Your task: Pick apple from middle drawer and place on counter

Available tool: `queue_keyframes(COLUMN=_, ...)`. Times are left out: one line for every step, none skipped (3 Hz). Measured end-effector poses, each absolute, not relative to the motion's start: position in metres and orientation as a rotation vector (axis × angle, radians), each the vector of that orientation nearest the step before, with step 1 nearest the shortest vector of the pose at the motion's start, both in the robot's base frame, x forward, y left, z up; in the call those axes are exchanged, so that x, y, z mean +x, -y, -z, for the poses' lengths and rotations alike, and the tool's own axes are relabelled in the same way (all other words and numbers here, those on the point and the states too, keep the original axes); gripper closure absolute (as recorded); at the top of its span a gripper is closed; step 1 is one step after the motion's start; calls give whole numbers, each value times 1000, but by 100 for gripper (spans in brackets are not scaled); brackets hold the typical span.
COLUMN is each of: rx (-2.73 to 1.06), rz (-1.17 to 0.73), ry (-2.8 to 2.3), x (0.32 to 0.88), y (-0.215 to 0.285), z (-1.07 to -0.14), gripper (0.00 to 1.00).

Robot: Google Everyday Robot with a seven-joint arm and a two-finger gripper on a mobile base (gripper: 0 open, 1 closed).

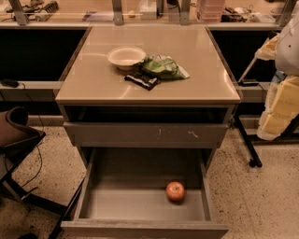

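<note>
The apple [175,191], small and red-orange, lies on the grey floor of the open middle drawer [117,205], right of centre and towards the front. The drawer is pulled far out at the bottom of the cabinet. The tan counter [205,70] tops the cabinet above it. Pale parts of my arm [282,102] show at the right edge, beside the cabinet at counter height. My gripper is in view, nowhere near the apple.
On the counter stand a white bowl [126,57], a green bag [162,67] and a black packet [142,80]. The scratched shallower drawer [145,134] sits slightly open above. A dark chair [14,133] stands left. A cluttered bench [140,11] runs behind.
</note>
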State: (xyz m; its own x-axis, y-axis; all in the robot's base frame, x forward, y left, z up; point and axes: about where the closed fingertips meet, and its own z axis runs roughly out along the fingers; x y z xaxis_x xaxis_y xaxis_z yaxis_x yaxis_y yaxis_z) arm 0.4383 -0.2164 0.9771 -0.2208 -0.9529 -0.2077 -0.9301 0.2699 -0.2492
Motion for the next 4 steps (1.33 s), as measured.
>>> queue_keyframes(rx=-1723, rz=102, ry=-2229, x=438, y=216, z=-977, gripper=0)
queue_keyframes(rx=-1719, rz=63, ry=-2201, x=438, y=215, z=-961, gripper=0)
queue_keyframes(rx=-1703, rz=-109, ry=-2144, x=438, y=209, z=-894, gripper=0)
queue_keyframes(rx=-1645, rz=-315, ry=-2090, x=431, y=196, z=-806, gripper=0)
